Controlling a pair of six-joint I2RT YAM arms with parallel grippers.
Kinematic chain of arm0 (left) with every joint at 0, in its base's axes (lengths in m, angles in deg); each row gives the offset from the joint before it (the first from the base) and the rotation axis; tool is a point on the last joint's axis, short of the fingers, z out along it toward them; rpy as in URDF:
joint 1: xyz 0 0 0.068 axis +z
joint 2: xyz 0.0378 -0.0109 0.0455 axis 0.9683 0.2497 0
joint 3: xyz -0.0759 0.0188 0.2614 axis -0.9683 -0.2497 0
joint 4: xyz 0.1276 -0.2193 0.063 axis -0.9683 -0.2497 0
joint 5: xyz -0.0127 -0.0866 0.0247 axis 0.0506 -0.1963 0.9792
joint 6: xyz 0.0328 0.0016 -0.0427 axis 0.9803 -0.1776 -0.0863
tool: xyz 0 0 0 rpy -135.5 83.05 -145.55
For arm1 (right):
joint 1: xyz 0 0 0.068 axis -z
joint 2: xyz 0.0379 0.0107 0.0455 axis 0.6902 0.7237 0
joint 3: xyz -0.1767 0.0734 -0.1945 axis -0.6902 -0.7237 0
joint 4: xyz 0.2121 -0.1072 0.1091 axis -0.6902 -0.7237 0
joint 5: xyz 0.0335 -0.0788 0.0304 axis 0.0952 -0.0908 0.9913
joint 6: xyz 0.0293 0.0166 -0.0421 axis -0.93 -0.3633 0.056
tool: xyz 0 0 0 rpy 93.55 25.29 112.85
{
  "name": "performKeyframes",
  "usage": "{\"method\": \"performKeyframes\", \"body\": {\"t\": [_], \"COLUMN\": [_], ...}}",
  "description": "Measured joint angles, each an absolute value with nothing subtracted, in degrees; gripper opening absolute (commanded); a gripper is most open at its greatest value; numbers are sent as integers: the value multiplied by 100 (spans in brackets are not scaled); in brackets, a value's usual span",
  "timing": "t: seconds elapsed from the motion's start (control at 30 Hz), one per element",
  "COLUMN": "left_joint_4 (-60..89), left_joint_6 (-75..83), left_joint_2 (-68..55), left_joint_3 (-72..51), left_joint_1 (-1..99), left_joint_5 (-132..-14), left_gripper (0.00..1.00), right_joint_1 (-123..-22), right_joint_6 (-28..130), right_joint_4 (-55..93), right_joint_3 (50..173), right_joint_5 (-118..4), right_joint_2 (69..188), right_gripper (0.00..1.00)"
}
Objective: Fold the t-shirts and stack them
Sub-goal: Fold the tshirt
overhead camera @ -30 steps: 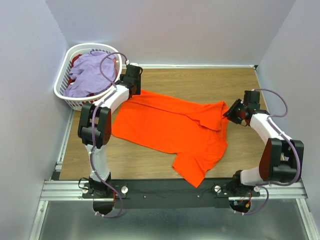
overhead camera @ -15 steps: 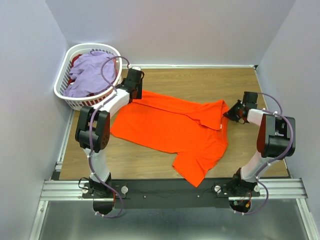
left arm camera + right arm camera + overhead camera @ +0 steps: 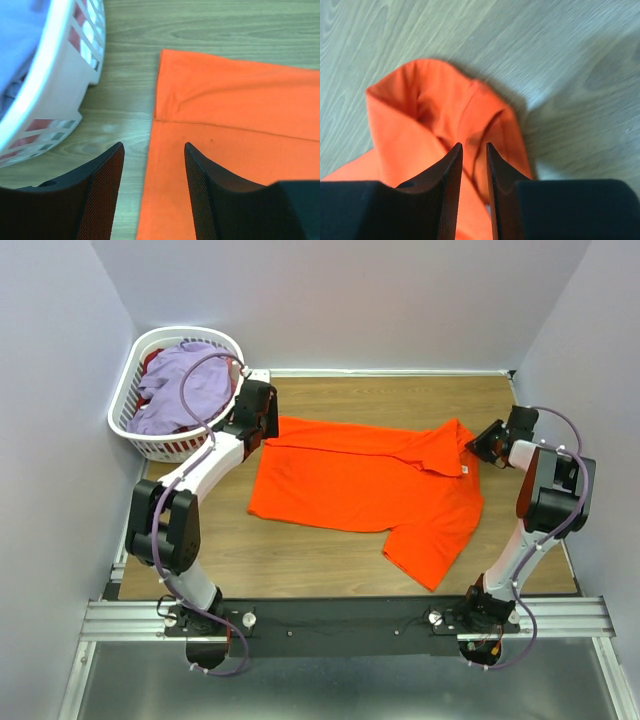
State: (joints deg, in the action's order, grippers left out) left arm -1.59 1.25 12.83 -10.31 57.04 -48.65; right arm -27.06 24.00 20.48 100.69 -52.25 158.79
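Wood-grain tabletop (image 3: 400,400): you have two items resting directly on it. The orange t-shirt (image 3: 370,480) lies spread and mostly flat across the centre, running from 10 o'clock to 3 o'clock, with one sleeve trailing toward 5 o'clock. Its 3 o'clock end is rumpled. The white slotted laundry basket (image 3: 150,445) sits in the 10 o'clock corner, near the shirt's edge, with bare wood between.
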Motion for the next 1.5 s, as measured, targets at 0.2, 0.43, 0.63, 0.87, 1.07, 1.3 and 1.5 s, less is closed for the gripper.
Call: {"method": "performKeyframes", "body": {"t": [0.2,0.43,0.63,0.87,1.07,1.3,1.5], "left_joint_4": [-281,-329,-305,-294,-198,-185,-187], "left_joint_6": [60,40,49,90,110,110,114], "left_joint_2": [1714,1838,1701,1511,1482,1469,1382], "left_joint_3": [-830,-561,-1007,-1326,-1330,-1330,-1330], "left_joint_1": [5704,5704,5704,5695,5575,5466,5453], "left_joint_5": [-5097,-5184,-5182,-5180,-5180,-5182,-5180], "left_gripper": [60,59,59,59,60,60,60], "right_joint_1": [-2717,-2717,-2717,-2717,-2717,-2831,-3731], "right_joint_6": [2492,2586,2577,2569,2577,2757,2929], "right_joint_4": [1913,1948,1920,1887,1767,1635,1677], "right_joint_3": [9706,9431,9051,8764,8555,8513,8458], "right_joint_5": [-5066,-4725,-4506,-4469,-4650,-4672,-4755], "right_joint_2": [15212,14891,14904,14862,14589,14034,13381], "right_gripper": [33,33,34,34,34,42,46]}}
